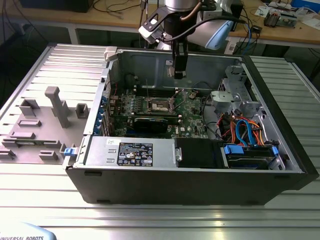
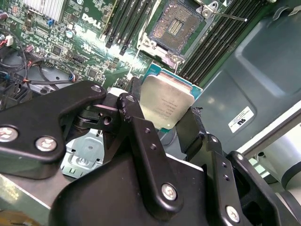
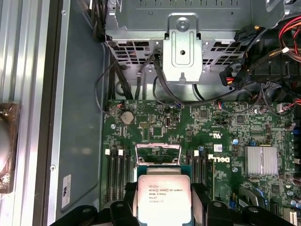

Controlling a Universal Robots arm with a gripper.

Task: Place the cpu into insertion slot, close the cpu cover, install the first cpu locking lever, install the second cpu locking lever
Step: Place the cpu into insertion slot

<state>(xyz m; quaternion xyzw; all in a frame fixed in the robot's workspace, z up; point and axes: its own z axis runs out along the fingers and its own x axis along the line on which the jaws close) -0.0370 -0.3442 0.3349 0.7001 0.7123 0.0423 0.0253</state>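
- step in hand: cpu placement, judged.
- gripper [image 2: 164, 112] jaws clamp cpu [image 2: 167, 100] by its edges, above the board [image 2: 94, 52], apart from open insertion slot [image 2: 181, 24].
- needs squaring over slot, flat descent.

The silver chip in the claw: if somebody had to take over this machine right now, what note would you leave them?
Claw: shut on the cpu, gripping it by two opposite edges, metal top facing the wrist cameras.
Position: the cpu hangs over the green circuit board inside the open computer case, close to the insertion slot but apart from it.
Insertion slot: empty, contacts exposed.
Cpu cover: swung up, open.
Done: the cpu is picked up and brought near the slot.
Not yet done: seating the cpu, closing the cover, fastening both locking levers.
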